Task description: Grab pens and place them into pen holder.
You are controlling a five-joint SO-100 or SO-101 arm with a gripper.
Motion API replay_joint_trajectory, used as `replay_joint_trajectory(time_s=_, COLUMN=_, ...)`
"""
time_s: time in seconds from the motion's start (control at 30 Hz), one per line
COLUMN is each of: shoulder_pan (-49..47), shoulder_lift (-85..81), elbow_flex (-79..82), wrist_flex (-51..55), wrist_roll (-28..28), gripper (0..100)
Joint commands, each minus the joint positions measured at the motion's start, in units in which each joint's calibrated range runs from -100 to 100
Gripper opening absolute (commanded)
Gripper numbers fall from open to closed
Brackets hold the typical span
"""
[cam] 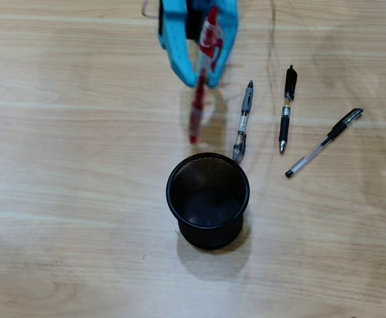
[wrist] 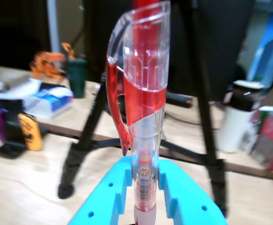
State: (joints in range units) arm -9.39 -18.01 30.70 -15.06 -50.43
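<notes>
My blue gripper [cam: 202,78] is at the top of the overhead view, shut on the red pen with a clear barrel [cam: 197,112]. The pen hangs blurred above the table, its tip just behind the black wire-mesh pen holder [cam: 208,199], which looks empty. In the wrist view the red pen [wrist: 143,117] stands between my two blue fingers [wrist: 180,197]. Three pens lie on the table right of the gripper: a dark grey and clear one [cam: 243,122] touching the holder's rim, a black one with a yellow band [cam: 287,109], and a clear one with a black cap [cam: 324,142].
The table is light wood [cam: 67,199]. In the wrist view a black tripod [wrist: 87,140] stands on the table, with cluttered desks and bottles beyond it.
</notes>
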Motion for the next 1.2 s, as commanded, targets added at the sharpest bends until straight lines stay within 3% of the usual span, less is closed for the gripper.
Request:
replay_joint_trajectory(time_s=0.0, shoulder_pan=-0.4, shoulder_lift=3.6, elbow_flex=-0.7, wrist_flex=-3.1, wrist_roll=-2.1, gripper=2)
replay_joint_trajectory(time_s=0.77, shoulder_pan=-1.7, shoulder_lift=10.5, elbow_flex=6.6, wrist_flex=-3.2, wrist_roll=-4.5, gripper=3)
replay_joint_trajectory(time_s=0.93, shoulder_pan=-2.0, shoulder_lift=10.3, elbow_flex=6.1, wrist_flex=-3.2, wrist_roll=-4.2, gripper=10)
replay_joint_trajectory(time_s=1.17, shoulder_pan=-2.4, shoulder_lift=9.7, elbow_flex=5.8, wrist_flex=-3.2, wrist_roll=-2.6, gripper=11)
